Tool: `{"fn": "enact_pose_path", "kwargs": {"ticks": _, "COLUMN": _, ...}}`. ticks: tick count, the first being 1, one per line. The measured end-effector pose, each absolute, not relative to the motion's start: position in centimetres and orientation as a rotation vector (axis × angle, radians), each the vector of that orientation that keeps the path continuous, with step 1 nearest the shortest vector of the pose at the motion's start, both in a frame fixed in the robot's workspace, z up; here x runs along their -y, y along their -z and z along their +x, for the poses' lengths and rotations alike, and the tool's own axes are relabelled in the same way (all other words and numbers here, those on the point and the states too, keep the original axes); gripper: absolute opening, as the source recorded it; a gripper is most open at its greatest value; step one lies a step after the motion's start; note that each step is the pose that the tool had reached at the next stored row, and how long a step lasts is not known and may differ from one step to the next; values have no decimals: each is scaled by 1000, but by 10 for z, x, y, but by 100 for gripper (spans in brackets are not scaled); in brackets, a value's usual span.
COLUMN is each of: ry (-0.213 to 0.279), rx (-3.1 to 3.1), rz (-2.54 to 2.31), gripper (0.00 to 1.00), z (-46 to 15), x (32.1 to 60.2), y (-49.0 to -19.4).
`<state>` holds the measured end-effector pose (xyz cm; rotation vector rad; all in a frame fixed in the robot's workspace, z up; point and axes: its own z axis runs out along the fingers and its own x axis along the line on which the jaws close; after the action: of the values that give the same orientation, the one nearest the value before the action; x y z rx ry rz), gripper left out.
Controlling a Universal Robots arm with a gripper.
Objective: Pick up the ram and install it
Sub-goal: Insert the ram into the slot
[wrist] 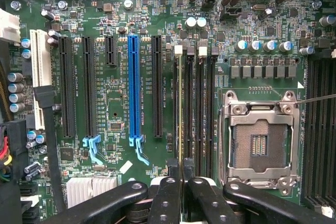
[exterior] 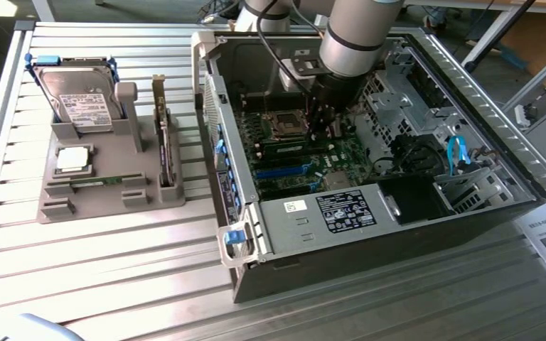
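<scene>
In the wrist view the ram (wrist: 181, 108) appears edge-on as a thin green strip standing over the leftmost of the black memory slots (wrist: 198, 103). I cannot tell whether it is seated in the slot. My gripper (wrist: 181, 176) is shut on its near end, with the black fingers (wrist: 165, 198) pressed in from both sides. In the exterior view my gripper (exterior: 324, 133) reaches down inside the open computer case (exterior: 244, 234), above the motherboard beside the CPU socket (exterior: 283, 126). A second green ram stick (exterior: 97, 181) lies flat in the grey holder (exterior: 74, 206) outside the case.
The grey holder also carries a silver hard drive (exterior: 83, 99), an upright dark expansion card (exterior: 165, 142) and a processor (exterior: 72, 160). On the motherboard, an open CPU socket (wrist: 260, 142) sits beside the memory slots, with a blue card slot (wrist: 134, 87) on the other side. Cables and drive cages (exterior: 443, 163) crowd the case's exterior-view right.
</scene>
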<state>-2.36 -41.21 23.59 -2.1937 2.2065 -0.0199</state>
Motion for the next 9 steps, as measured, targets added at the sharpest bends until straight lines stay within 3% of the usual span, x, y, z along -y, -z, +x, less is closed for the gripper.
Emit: {"fn": "enact_pose_path", "kwargs": {"ticks": 9, "ry": 15, "rx": -2209, "rz": -2196, "gripper": 12, "z": -22, "x": 412, "y": -236}}
